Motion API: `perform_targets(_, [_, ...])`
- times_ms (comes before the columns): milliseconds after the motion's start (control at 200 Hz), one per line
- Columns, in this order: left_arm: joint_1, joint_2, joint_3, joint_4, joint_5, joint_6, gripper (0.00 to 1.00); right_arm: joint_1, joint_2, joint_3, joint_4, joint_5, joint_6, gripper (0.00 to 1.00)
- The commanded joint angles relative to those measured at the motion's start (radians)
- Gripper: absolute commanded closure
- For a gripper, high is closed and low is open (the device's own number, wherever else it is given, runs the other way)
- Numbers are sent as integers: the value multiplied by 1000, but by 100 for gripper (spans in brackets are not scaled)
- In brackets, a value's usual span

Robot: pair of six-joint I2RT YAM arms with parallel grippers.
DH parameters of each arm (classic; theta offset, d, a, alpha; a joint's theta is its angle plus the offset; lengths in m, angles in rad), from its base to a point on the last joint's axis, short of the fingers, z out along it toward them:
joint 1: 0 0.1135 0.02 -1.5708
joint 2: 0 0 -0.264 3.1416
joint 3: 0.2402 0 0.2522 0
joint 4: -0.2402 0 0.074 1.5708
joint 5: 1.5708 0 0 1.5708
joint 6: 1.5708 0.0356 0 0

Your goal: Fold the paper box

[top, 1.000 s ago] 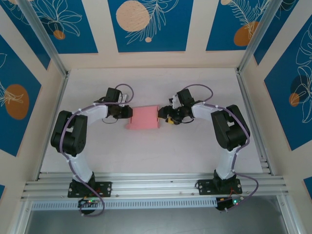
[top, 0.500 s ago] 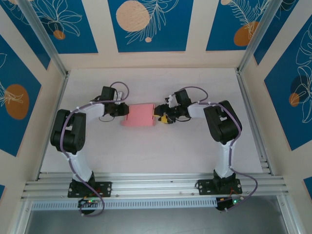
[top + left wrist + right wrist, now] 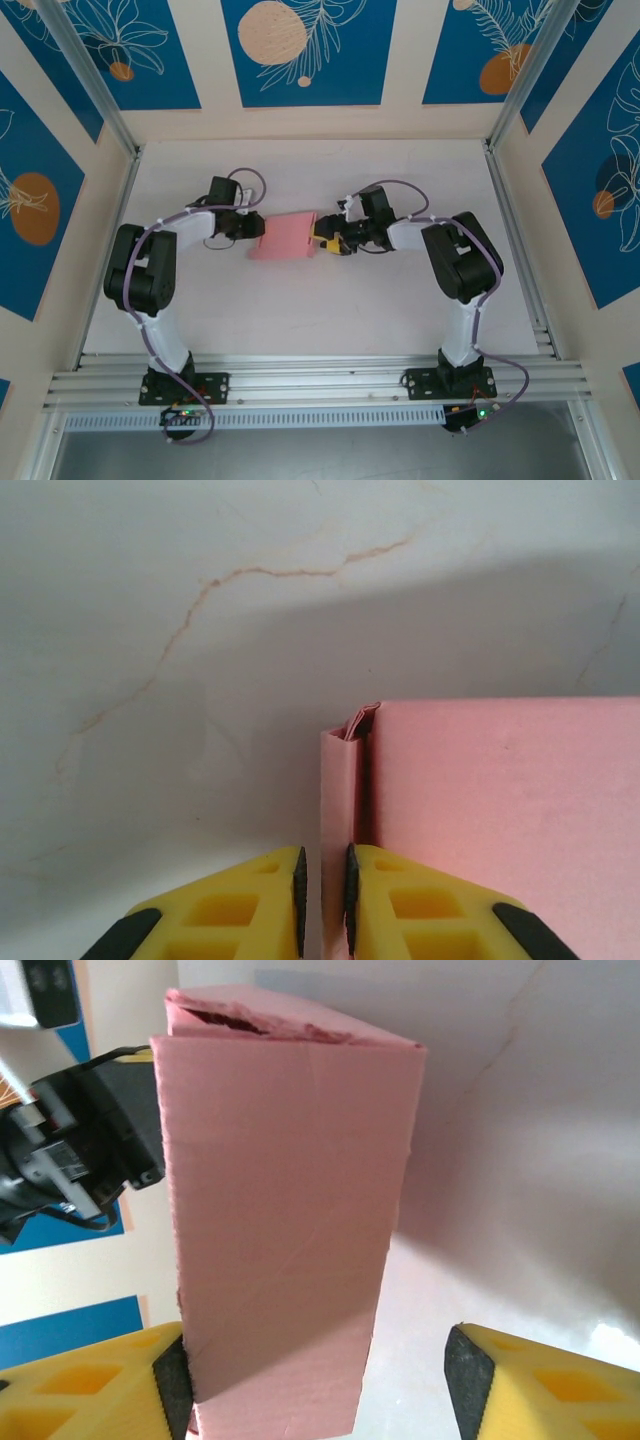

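top external: paper box [image 3: 286, 238] sits further left than a second ago, tilted; left hand [image 3: 254, 229] pinches its edge flap, right hand [image 3: 322, 238] spread beside it; folding unfinished.

Bench [image 3: 300, 310]: pale marble-look top; thin brown veins [image 3: 250, 575] cross it in left wrist view.
Back wall: cream, with blue panel [image 3: 303, 50] bearing peach disc and white leaf outlines.
Similar left side panel [image 3: 30, 200] and right side panel [image 3: 600, 180].
Far corners: left post [image 3: 88, 78], right post [image 3: 528, 75], both aluminium.
Slotted aluminium rail [image 3: 320, 378] along near bench edge; white slotted strip [image 3: 300, 418] just below.
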Motion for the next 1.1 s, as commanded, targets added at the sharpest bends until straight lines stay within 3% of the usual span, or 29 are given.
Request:
perform_targets(0, [-18,38,16,-90,26,29,81,10,-41,-30,80,-36,25,31])
perform_targets(240, [-19,38,20,-107,16,40,82,14,-14,-22,152,-42,73,27])
perform_targets(480, [-18,44,26,-104,21,44,82,17,16,48,58,-29,32,26])
perform_targets(645, [-19,42,21,-100,28,46,82,15,76,117,26,-35,16,31])
perform_targets(795, [-19,24,14,-89,29,54,80,17,87,157,-17,-31,3,43])
perform_targets(910, [-19,-35,-20,-42,31,59,64,16,68,150,-46,-28,24,50])
perform_targets(1025, [-18,-160,-107,82,19,81,28,6,36,117,-70,-37,106,52])
perform_targets(1095, [-26,-261,-184,189,13,137,10,-12,18,95,-79,-89,180,52])
